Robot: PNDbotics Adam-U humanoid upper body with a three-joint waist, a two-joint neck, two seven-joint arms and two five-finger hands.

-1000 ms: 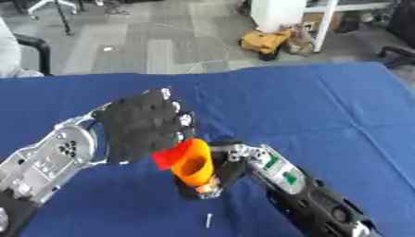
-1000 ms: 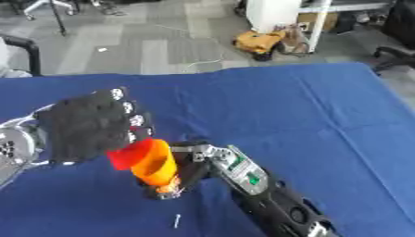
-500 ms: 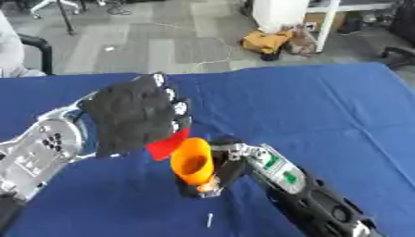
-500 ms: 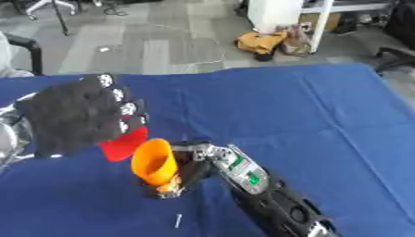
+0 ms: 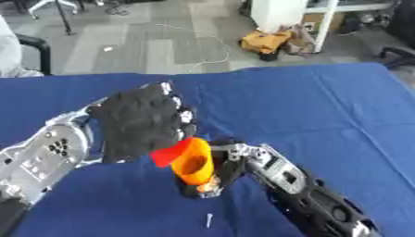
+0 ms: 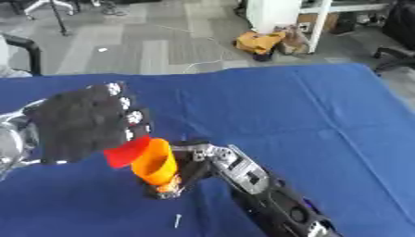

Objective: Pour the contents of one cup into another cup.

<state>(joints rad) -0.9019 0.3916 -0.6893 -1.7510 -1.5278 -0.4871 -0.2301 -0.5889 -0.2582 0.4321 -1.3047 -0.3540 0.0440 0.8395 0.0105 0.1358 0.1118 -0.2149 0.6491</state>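
An orange cup point(image 5: 193, 163) stands upright near the table's middle front, with my right hand point(image 5: 225, 167) curled round its lower part. A red cup point(image 5: 168, 154) is tipped over the orange cup's rim, its mouth against it. My left hand point(image 5: 144, 121), in a black glove, is shut on the red cup and hides most of it. What is inside the red cup is hidden; the orange cup looks empty.
The blue cloth point(image 5: 324, 102) covers the whole table. A small white screw-like thing point(image 5: 208, 220) lies in front of the cups. Beyond the far edge are grey floor, a yellow object point(image 5: 267, 42) and white furniture point(image 5: 284, 14).
My left hand has lifted and turned further over, bringing the red cup slightly higher against the orange cup's rim. The orange cup and right hand have stayed put.
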